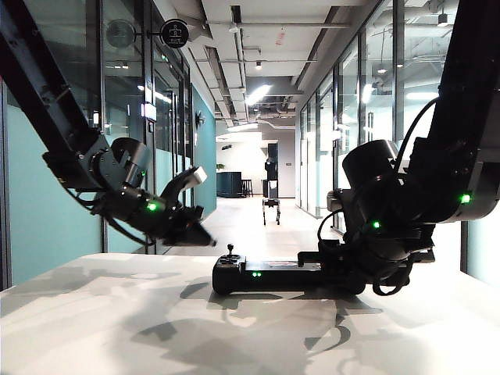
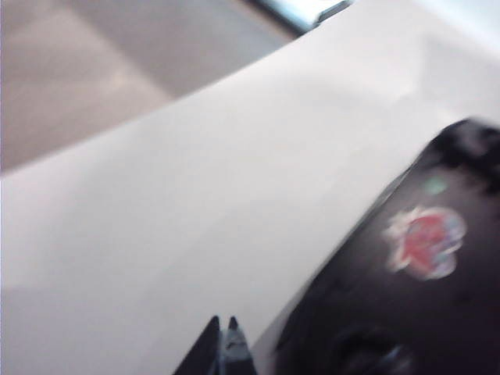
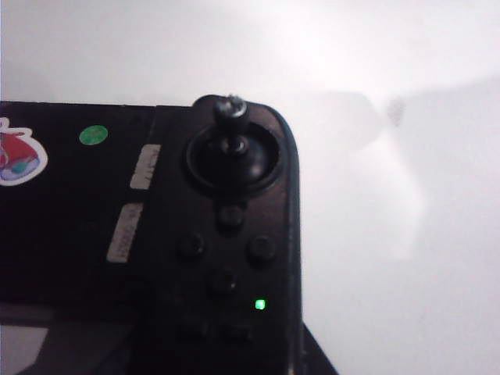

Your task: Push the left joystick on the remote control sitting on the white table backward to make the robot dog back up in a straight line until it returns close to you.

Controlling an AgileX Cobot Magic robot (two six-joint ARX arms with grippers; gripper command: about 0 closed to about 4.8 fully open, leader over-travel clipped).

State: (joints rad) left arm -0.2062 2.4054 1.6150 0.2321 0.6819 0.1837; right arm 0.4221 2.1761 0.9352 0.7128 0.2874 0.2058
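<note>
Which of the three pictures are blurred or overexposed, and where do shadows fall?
Exterior view: sharp, arm shadows on the white table. Left wrist view: blurred, the remote control smeared. Right wrist view: the table glares white, the joystick reasonably clear.

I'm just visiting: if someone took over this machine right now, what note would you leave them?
Left tool: looks shut, hovering over the white table just left of the remote control, touching nothing.
Right tool: appears clamped on the remote control's right end.
Robot dog: far down the corridor.
Done: remote steadied.
To do: push the left joystick backward to bring the dog back.
</note>
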